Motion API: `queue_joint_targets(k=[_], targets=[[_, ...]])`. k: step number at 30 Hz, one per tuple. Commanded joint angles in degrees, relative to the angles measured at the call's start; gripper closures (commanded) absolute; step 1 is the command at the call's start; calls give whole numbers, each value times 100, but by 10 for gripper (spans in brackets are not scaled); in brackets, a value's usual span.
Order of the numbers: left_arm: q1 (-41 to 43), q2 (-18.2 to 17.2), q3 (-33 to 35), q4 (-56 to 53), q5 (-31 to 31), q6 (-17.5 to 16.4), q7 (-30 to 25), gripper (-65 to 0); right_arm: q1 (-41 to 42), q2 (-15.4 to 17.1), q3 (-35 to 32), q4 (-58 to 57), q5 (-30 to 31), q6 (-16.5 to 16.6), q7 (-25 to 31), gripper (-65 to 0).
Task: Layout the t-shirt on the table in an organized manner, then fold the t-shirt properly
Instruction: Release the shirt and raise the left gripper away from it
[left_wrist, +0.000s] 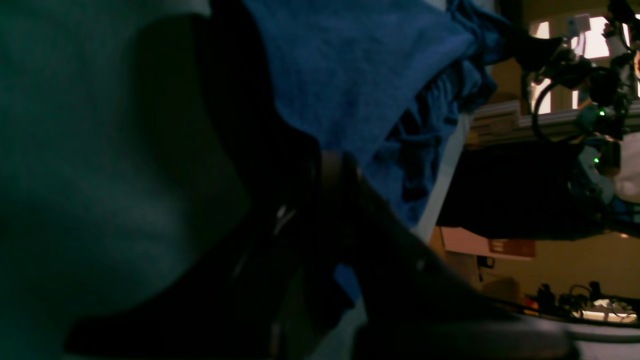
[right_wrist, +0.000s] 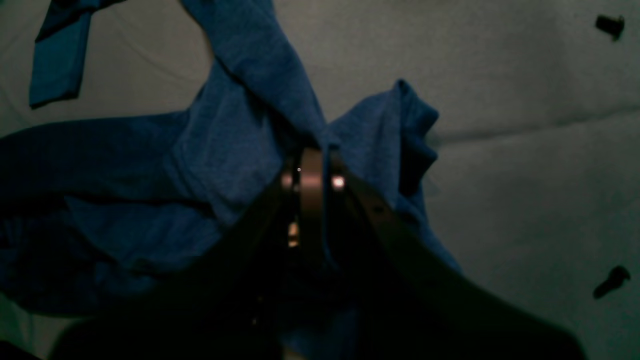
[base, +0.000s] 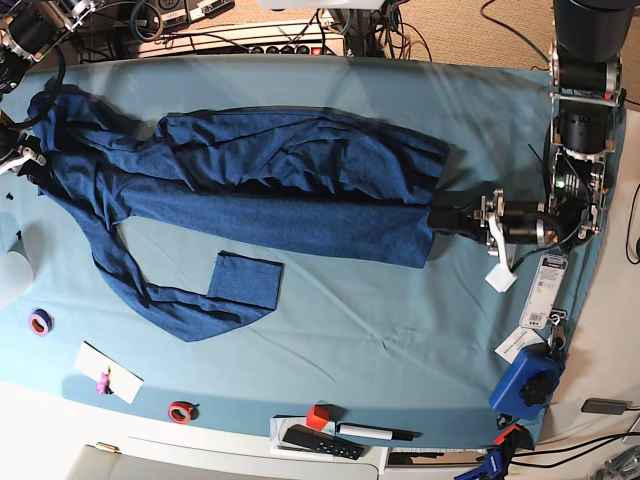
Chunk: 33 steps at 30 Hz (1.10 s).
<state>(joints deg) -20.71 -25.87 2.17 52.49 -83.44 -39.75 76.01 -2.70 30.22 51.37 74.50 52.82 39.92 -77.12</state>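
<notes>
While the base view shows the t-shirt (base: 270, 190) stretched lengthwise across the teal tabletop (base: 400, 330), one sleeve (base: 245, 280) trailing toward the near edge, the wrist cameras show the grips up close. From the right wrist view, the right claw (right_wrist: 312, 167) is pressed together on a bunched fold of cloth. From the left wrist view, the left claw (left_wrist: 332, 165) pinches the shirt's edge near the tabletop's border.

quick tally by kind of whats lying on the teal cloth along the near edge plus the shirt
t-shirt: 1
tape rolls, purple and red: 2
black marker: 1
black remote: 1
small red block: 1
white card: 1
total: 7
</notes>
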Motion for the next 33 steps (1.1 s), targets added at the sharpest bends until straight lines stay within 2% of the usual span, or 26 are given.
queue_joint_targets(k=[1,3,4,5,6,7,8,9,10,18,25,33], targets=[[-131,-81,-22,81,-156,-25,-68,0,46,184,44,105,111,8,109,0],[-111,-81,-22,81,-156,-25,-103,0,46,184,44,105,94,8,103,0],[-105,-83,-22,81,-156,-25,-103,-22,48,181,44,105,17,8,101,0],[-105,-81,-22,81,-156,-25,-103,-108,46,181,44,105,-107,8,105,0],[-105,-81,-22,81,-156,-25,-107,-205,46,184,44,103,-223,8,111,-51],[-107,-81,-22,81,-156,-25,-114,-287,46,184,44,103,-306,8,131,-137],[-107,-83,-22,81,-156,-25,-153,-332,46,184,44,103,-387,8,181,-212],[-107,-83,-22,81,-156,-25,-168,-339,48,188,44,103,-474,8,240,-261],[-107,-83,-22,81,-156,-25,-181,-339,48,201,44,105,-507,8,302,-277],[-415,-173,-24,83,-156,-25,-238,-338,66,372,46,105,-507,8,789,-277],[-1469,-702,-22,83,-156,-25,-284,-337,66,776,46,105,-505,8,1051,-277],[-2406,-1202,-22,83,-156,-25,-365,-337,96,876,44,105,-505,8,1679,-277]])
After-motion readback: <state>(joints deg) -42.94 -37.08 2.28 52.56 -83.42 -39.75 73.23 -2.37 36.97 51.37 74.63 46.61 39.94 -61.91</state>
